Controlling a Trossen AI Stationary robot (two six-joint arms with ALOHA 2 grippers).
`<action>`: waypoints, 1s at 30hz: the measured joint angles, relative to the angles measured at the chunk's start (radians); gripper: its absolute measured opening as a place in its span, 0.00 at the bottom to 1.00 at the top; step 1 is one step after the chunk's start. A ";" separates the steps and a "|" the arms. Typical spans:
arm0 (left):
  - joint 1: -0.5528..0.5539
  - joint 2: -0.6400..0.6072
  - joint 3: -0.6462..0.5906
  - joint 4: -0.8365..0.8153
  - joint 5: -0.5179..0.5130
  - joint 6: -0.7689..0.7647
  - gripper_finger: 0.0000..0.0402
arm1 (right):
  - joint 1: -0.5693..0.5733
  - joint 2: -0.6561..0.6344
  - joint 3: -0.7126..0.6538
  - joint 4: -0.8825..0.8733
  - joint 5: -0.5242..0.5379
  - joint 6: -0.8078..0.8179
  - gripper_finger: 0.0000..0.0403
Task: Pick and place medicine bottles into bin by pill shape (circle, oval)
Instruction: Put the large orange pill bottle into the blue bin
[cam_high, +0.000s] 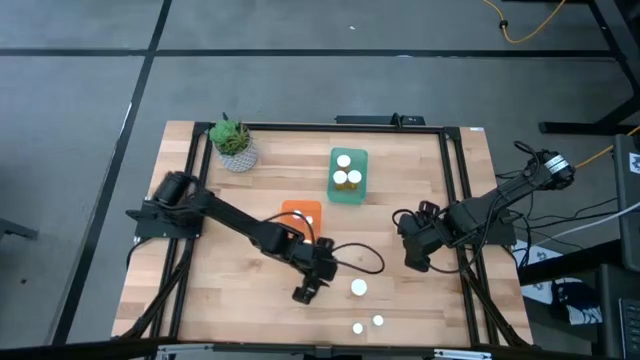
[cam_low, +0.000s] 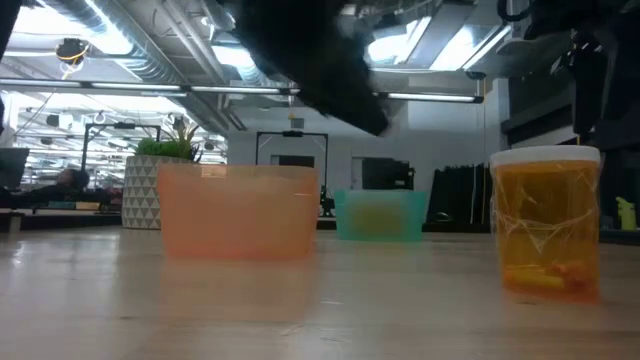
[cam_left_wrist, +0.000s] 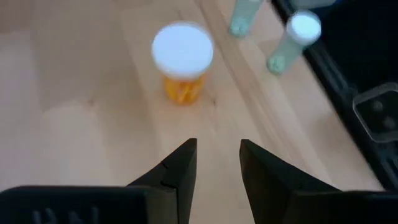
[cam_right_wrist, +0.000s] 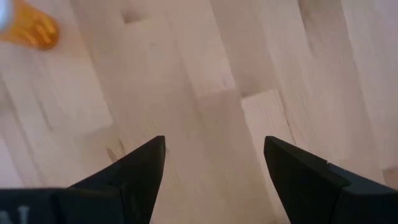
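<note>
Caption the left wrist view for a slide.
Left hand, empty, fingers slightly apart, faces a white-capped amber plastic medicine bottle standing on the pale wooden table.

Even overhead light; ceiling strip lights (cam_low: 420, 45) glare in low view; near orange bottle (cam_low: 546, 222) soft, wrist views blurred.

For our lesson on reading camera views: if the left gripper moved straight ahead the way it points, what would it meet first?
Probably the orange bottle with the wide white cap: it stands just ahead of the left gripper, slightly off-centre, so the fingers might only graze it.
</note>
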 joint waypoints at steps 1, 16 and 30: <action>-0.004 -0.025 0.000 -0.052 -0.020 -0.001 0.28 | 0.000 0.000 0.000 0.014 0.000 -0.013 0.68; -0.141 -0.353 0.000 -0.583 -0.446 -0.315 0.25 | 0.001 0.127 0.000 0.254 -0.106 -0.276 0.68; -0.194 -0.422 0.000 -0.645 -0.588 -0.360 0.25 | 0.000 0.334 0.000 0.556 -0.212 -0.703 0.68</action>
